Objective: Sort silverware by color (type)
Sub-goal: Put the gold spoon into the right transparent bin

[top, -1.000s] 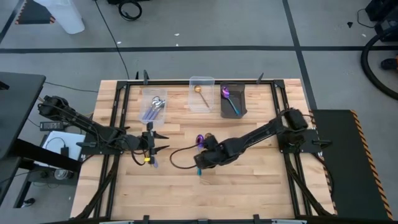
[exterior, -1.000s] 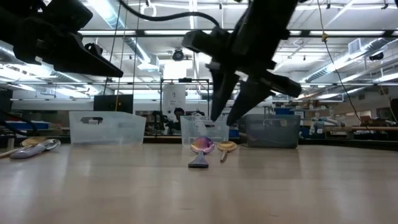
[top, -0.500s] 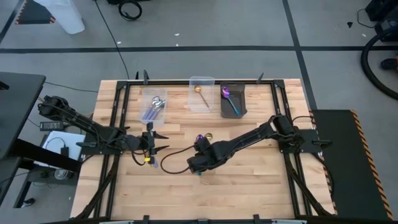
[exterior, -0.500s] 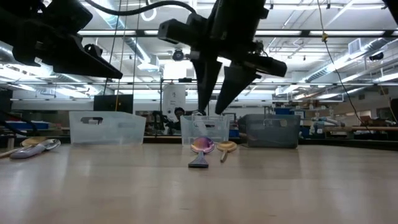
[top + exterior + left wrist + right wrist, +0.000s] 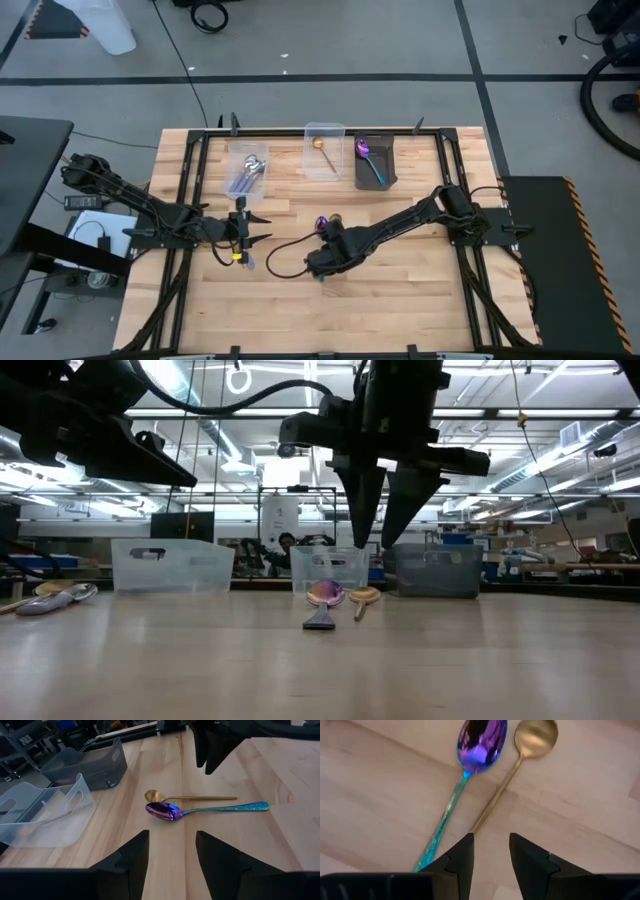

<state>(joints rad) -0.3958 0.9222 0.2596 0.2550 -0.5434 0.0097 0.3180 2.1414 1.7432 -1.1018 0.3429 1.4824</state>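
An iridescent purple spoon with a teal handle and a gold spoon lie side by side on the table's middle, also seen as the purple spoon and gold spoon from above. My right gripper hangs open above their handle ends, fingers pointing down, clear of the table in the low view. My left gripper waits open at the table's left, aimed level at the spoons. A silver spoon lies near it.
Three bins stand along the far side: a clear bin with silver spoons, a clear bin with a gold spoon, a dark bin with a purple spoon. A black frame borders the wooden tabletop.
My right gripper has moved slightly toward the table's left, then back toward the right above the spoon handles, and has turned from a tilt to pointing nearly straight down. It has stayed open. The spoons have not moved.
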